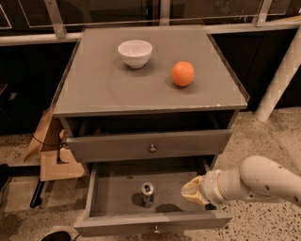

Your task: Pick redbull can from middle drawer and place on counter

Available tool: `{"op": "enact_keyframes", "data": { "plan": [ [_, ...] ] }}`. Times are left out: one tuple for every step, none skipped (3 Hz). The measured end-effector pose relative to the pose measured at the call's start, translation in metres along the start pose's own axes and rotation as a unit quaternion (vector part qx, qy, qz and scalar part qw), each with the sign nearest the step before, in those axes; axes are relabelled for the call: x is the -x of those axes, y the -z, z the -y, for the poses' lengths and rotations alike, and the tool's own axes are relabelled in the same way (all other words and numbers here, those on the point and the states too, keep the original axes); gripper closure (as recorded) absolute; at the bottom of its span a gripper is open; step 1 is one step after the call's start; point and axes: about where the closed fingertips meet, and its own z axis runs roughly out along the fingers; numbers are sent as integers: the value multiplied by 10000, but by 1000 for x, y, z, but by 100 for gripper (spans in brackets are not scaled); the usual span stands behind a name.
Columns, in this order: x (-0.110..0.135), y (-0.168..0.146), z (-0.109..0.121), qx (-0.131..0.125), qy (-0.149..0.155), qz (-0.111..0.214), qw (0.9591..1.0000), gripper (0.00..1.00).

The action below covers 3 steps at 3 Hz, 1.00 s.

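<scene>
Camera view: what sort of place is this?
Likely an office or lab corner, not a home: speckled stone floor, metal-framed dark glass panels behind the counter, cardboard box alongside. The gripper is over the open middle drawer, beside the redbull can.

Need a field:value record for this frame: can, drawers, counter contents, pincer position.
can: redbull can, upright on the drawer floor, near the front middle
drawer: middle drawer, pulled open
upper drawer: upper drawer, directly above the open one
counter: counter holds a white bowl and an orange, which sit apart
pincer: pincer, over the right side of the open drawer, right of the can, not touching it
task state: can not yet grasped
</scene>
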Motion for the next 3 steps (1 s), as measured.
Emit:
{"op": "enact_keyframes", "data": {
  "plan": [
    [-8, -18, 2, -20, 47, 79, 10000, 100],
    [-11, -35, 5, 5, 89, 173, 9998, 81],
    [-14, -52, 8, 49, 79, 262, 9996, 58]
  ]
}}
